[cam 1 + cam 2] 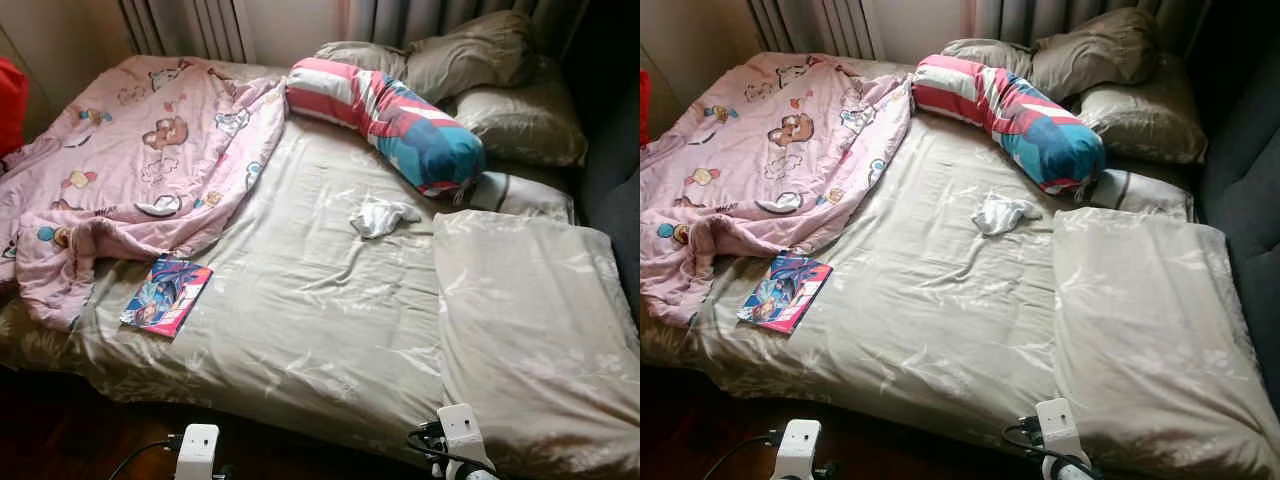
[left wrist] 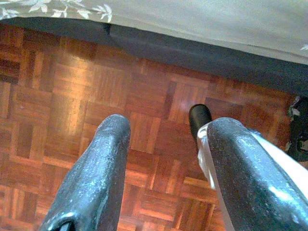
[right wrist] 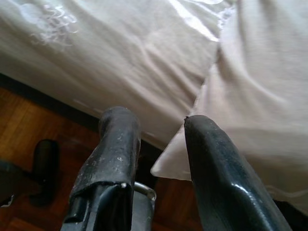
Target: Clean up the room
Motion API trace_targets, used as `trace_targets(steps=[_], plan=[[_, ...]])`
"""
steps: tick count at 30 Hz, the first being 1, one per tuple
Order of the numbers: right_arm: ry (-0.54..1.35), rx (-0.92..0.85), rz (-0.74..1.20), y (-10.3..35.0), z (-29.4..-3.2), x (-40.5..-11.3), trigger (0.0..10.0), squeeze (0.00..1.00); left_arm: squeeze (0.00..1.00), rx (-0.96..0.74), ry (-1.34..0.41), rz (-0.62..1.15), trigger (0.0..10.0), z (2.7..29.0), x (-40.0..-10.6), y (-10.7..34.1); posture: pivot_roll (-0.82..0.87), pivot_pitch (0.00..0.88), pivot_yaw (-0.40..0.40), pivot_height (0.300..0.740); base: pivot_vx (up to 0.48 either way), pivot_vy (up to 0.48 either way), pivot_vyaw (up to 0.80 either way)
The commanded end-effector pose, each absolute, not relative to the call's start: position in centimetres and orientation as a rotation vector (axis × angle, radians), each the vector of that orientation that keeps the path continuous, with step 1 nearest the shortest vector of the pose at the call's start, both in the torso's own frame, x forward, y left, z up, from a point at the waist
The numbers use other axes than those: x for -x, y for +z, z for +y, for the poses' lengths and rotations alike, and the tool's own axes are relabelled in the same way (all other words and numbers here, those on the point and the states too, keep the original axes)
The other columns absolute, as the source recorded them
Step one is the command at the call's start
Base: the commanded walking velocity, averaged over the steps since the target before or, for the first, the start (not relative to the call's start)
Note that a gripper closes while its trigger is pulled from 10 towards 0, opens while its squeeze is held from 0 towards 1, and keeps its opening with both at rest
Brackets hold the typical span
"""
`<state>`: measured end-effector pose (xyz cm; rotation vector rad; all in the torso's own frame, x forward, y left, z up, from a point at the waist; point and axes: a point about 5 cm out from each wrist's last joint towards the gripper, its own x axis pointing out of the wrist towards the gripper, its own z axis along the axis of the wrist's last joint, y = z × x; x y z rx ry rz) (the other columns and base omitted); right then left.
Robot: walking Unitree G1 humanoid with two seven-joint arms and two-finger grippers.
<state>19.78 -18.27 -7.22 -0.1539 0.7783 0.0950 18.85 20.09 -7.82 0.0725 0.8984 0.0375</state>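
A: Beige sheet across the whole bed (image 1: pixel 300 320) — wrinkled, and little of the tidying looks done yet. The pink cartoon blanket (image 1: pixel 130 160) lies bunched over the far-left half, spilling off the left edge.

B: And the right side?

A: A flat beige duvet (image 1: pixel 530 330) along the near right, a heap of beige pillows (image 1: pixel 480 70) at the far right, and a striped red, white and blue bolster (image 1: pixel 390 115) slanting across in front of them. My reading: the blanket wants spreading or folding and the pillows squaring up.

B: Smaller clutter?

A: A comic book (image 1: pixel 167 295) near the left, just beside the blanket's hem, and a crumpled white cloth (image 1: pixel 380 215) mid-bed, just beside the bolster's near end. Both look like stray things to clear — neither has been touched, as far as I can judge.

B: Where are the grippers?

A: Both low at the near edge of the bed. The left gripper (image 2: pixel 163 159) hangs over the parquet floor (image 2: pixel 57 96), fingers apart, holding nothing; the book is the nearest item to it, up on the mattress and well apart. The right gripper (image 3: pixel 161 144) points at the duvet's near corner, fingers spread and empty, with the cloth farther in.
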Motion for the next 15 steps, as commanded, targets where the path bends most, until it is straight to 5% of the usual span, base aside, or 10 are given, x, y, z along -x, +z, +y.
trace_targets(steps=[1,15], plan=[[0.085,0.143,0.801,-7.52,-18.21,-19.32,10.0,0.0,0.0,-0.065,0.043,0.937,10.0,20.2,-18.13,-8.22,-0.09,0.162,0.034,0.74,0.0,0.292,0.0],[0.092,0.142,0.8,-7.42,-17.32,-19.81,10.0,0.0,0.0,-0.067,0.042,0.937,10.0,20.24,-18.27,-8.15,-0.09,0.168,0.038,0.74,0.0,0.321,0.0]])
